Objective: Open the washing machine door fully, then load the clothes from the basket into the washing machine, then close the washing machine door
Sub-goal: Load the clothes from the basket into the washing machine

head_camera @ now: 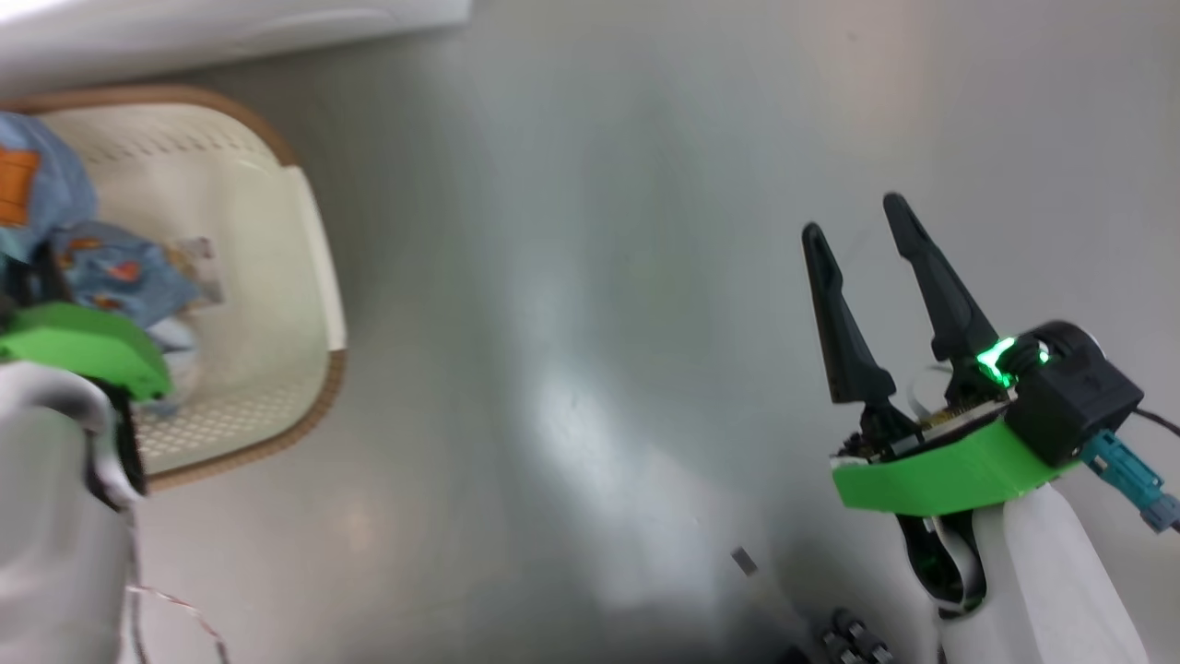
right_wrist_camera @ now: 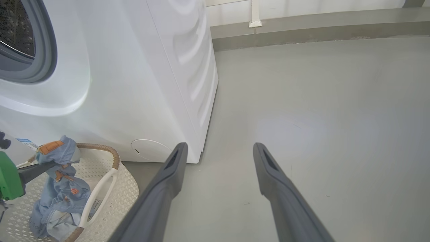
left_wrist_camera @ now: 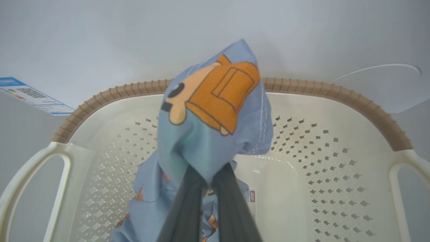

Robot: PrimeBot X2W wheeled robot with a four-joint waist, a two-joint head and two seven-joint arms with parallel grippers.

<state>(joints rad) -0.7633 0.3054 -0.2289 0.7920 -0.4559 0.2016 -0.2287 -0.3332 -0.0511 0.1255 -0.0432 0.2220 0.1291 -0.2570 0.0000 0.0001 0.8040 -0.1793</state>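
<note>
One blue printed piece of the clothes [left_wrist_camera: 215, 111] hangs pinched in the left claw [left_wrist_camera: 205, 178] above the basket [left_wrist_camera: 336, 89] at the foot of the washing machine [right_wrist_camera: 151, 84]. The right claw [right_wrist_camera: 220, 148] gapes empty over the floor [right_wrist_camera: 319, 117]. With the drum mouth [right_wrist_camera: 16, 33] uncovered, loading looks barely begun, closing undone.

The tips of the left end effector [left_wrist_camera: 208, 183] are buried in the clothes [left_wrist_camera: 211, 134], and the blue label [left_wrist_camera: 32, 95] at 9 o'clock of the left wrist view runs off the edge, its print too small to read. The head view crops the basket [head_camera: 318, 277] at 9 o'clock; the right wrist view crops the drum [right_wrist_camera: 15, 30] at 10 o'clock.
</note>
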